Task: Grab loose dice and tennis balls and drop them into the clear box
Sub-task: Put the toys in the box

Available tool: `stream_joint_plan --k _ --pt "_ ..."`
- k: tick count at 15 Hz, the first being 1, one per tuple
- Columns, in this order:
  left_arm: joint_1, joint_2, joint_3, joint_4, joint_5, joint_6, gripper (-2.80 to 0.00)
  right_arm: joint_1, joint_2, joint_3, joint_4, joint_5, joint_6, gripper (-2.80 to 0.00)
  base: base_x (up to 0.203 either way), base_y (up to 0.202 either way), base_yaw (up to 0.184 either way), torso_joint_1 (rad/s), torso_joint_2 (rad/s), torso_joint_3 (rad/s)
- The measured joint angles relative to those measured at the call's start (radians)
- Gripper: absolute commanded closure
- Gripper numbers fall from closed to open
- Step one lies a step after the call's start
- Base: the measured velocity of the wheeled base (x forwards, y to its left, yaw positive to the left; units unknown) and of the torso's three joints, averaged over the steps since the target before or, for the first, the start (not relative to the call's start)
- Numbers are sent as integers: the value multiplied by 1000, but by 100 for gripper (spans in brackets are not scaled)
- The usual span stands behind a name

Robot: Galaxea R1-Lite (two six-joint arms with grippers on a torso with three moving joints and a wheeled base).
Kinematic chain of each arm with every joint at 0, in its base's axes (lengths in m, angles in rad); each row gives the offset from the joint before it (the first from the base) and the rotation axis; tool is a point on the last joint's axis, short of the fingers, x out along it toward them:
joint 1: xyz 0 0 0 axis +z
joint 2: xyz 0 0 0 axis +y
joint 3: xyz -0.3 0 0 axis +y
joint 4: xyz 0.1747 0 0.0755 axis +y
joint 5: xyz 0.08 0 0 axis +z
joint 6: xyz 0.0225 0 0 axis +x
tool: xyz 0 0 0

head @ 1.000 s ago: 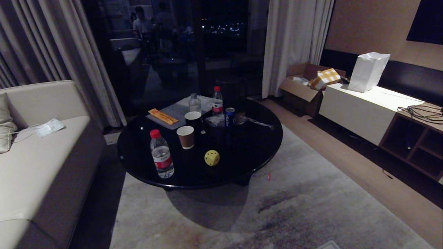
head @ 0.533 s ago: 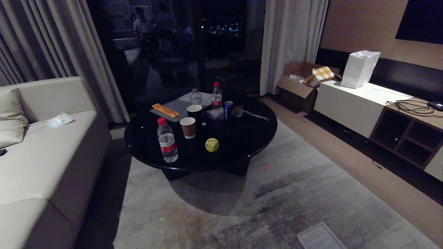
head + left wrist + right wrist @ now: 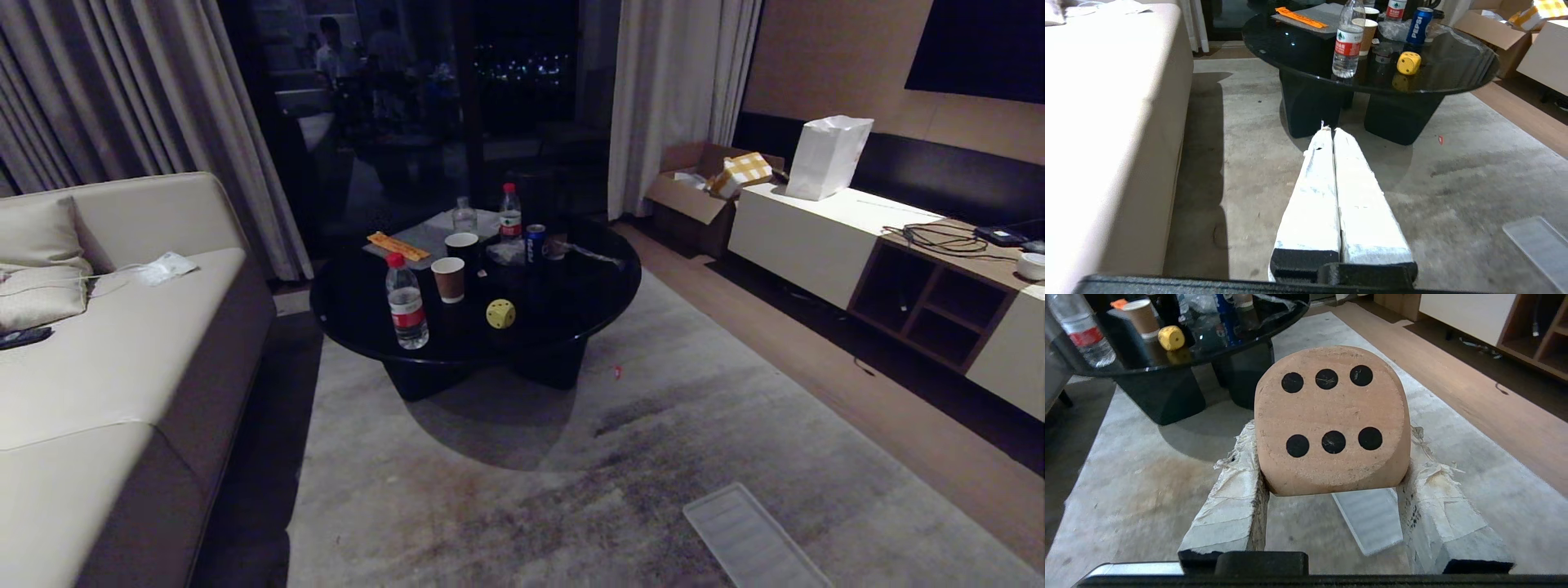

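Note:
My right gripper [image 3: 1329, 435] is shut on a beige die [image 3: 1331, 412] with black pips, its six face toward the wrist camera, held above the rug. A yellow die [image 3: 500, 314] sits near the front of the round black table [image 3: 571, 302]; it also shows in the left wrist view [image 3: 1408, 62] and the right wrist view [image 3: 1171, 337]. My left gripper [image 3: 1331, 130] is shut with nothing in it, pointing over the rug toward the table base. Neither arm shows in the head view. The tennis balls and the clear box are out of view.
A flat ribbed clear lid [image 3: 755, 539] lies on the rug at the front right. Water bottles [image 3: 406, 302], paper cups [image 3: 448, 279] and a can [image 3: 535, 243] stand on the table. A beige sofa [image 3: 98, 367] runs along the left; a low cabinet [image 3: 816, 237] lines the right wall.
The whole head view has shifted: the table now looks smaller and farther off, and the clear lid has come into view at the front right. The arms have moved, staying at the same height.

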Motion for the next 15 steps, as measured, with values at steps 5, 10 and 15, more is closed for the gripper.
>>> stream_joint_plan --k 5,10,15 --pt "0 0 0 0 1 -1 0 0 0 0 -1 0 -1 0 -179 0 -1 1 2 4" --pt "0 0 0 1 2 -1 0 0 0 0 -1 -1 0 0 -18 0 0 0 0 1" --pt "0 0 0 0 2 -3 0 0 0 0 -1 0 1 0 1 3 -66 2 1 2"
